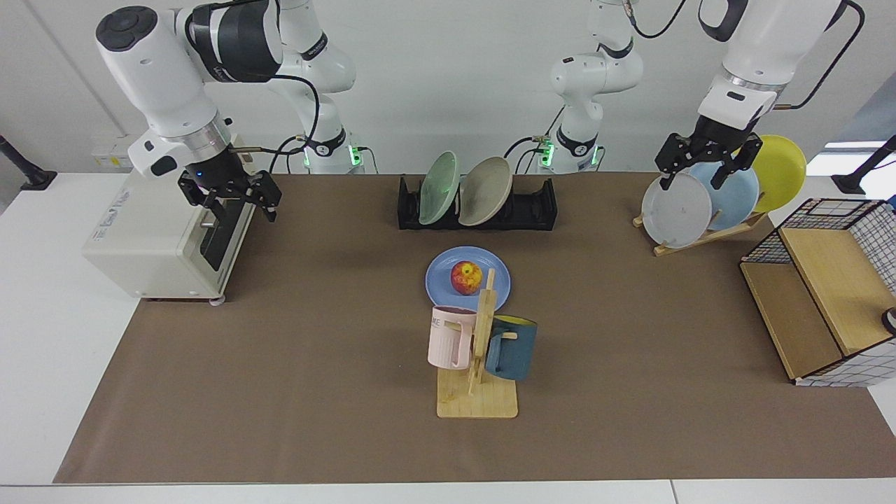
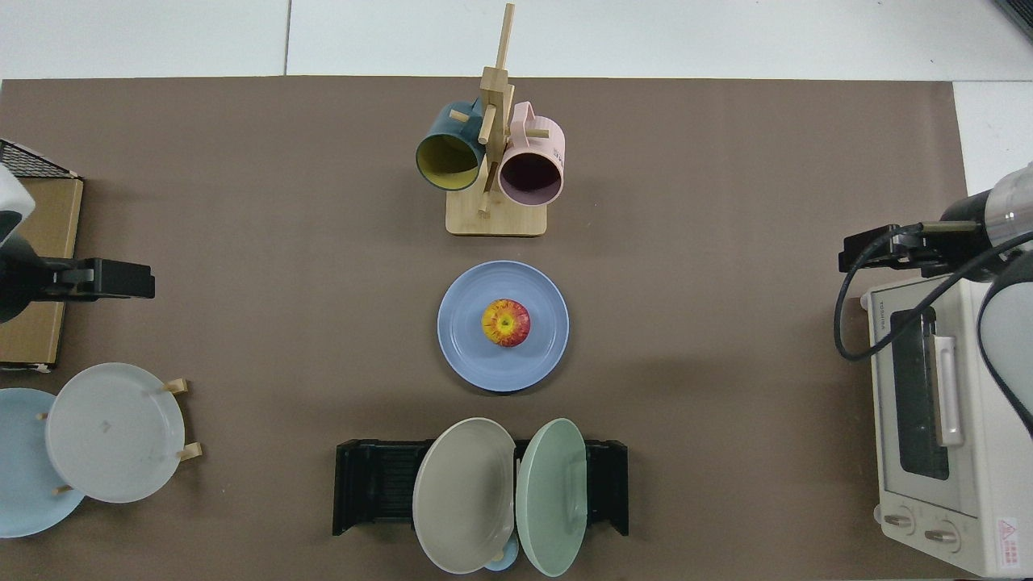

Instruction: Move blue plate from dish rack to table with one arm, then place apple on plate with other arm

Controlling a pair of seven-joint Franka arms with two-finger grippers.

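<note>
The blue plate (image 1: 441, 283) (image 2: 468, 347) lies flat on the brown mat of the table (image 1: 315, 350) at mid-table. The red and yellow apple (image 1: 465, 277) (image 2: 506, 322) sits at its centre. The black dish rack (image 1: 535, 208) (image 2: 371, 484) behind it holds a green plate and a beige plate. My right gripper (image 1: 234, 203) (image 2: 867, 250) hangs open and empty by the front edge of the toaster oven, far from the plate. My left gripper (image 1: 700, 175) (image 2: 113, 278) is open and empty high in front of the wooden plate stand.
A mug tree (image 1: 477, 364) with a pink and a dark blue mug stands just in front of the blue plate. A white toaster oven (image 1: 147, 238), a wooden stand (image 1: 700, 234) with grey, pale blue and yellow plates, and a wire-sided wooden shelf (image 1: 819, 294) line the sides.
</note>
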